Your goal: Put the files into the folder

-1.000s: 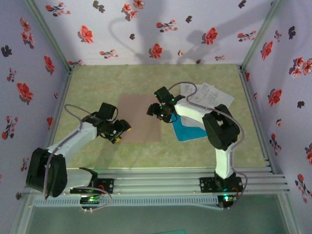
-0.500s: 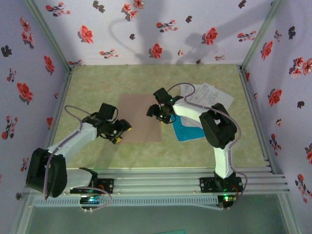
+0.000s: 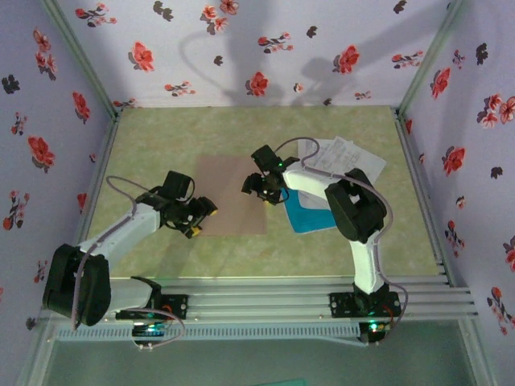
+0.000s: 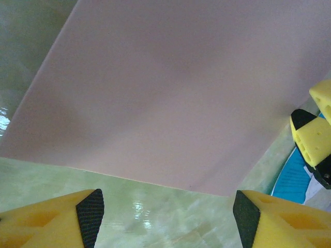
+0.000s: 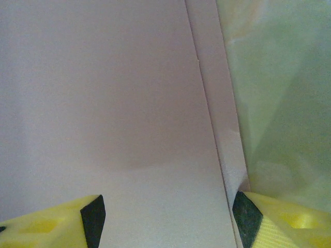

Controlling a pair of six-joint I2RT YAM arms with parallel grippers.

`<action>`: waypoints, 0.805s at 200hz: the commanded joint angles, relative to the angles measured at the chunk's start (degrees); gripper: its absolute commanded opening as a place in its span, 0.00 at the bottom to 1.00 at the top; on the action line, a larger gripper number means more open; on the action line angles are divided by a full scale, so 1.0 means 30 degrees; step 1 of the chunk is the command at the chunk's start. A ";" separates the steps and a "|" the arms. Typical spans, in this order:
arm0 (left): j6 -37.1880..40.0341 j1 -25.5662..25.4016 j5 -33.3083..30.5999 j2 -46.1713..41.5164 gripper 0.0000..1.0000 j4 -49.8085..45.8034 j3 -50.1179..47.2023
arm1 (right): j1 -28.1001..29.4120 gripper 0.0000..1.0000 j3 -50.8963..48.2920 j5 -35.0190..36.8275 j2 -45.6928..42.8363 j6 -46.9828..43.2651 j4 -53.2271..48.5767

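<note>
The tan-brown folder point(image 3: 229, 193) lies flat and closed in the middle of the green table. In the left wrist view my left gripper point(image 4: 165, 213) is open just off the folder point(image 4: 155, 93), near its front left corner, with bare table between its pads. My left gripper point(image 3: 197, 219) sits at the folder's near left edge. My right gripper point(image 3: 259, 186) is at the folder's right edge; its jaws point(image 5: 165, 217) stand open over the folder point(image 5: 103, 103), one pad by the edge strip. The cyan-blue sheet point(image 3: 310, 215) and the white printed sheets point(image 3: 346, 157) lie right of the folder, partly under the right arm.
Floral walls enclose the table on three sides. A metal rail point(image 3: 265, 293) with both arm bases runs along the near edge. The right gripper's yellow finger point(image 4: 310, 142) and a strip of the cyan sheet point(image 4: 289, 178) appear at the right of the left wrist view.
The right gripper has come down slightly at the folder's right edge. The left arm has hardly moved.
</note>
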 commanded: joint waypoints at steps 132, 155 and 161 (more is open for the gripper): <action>-0.9210 -0.2097 -0.2389 0.0029 0.63 1.0139 -0.5426 | 0.0315 0.68 0.0891 0.0592 0.1032 -0.0235 -0.2567; -0.9691 -0.2385 -0.2580 0.0327 0.61 1.0782 -0.5779 | 0.0308 0.69 0.0940 0.0511 0.1046 -0.0298 -0.2697; -0.9764 -0.2432 -0.2603 0.0414 0.61 1.0897 -0.5846 | 0.0286 0.69 0.0969 0.0482 0.1060 -0.0298 -0.2699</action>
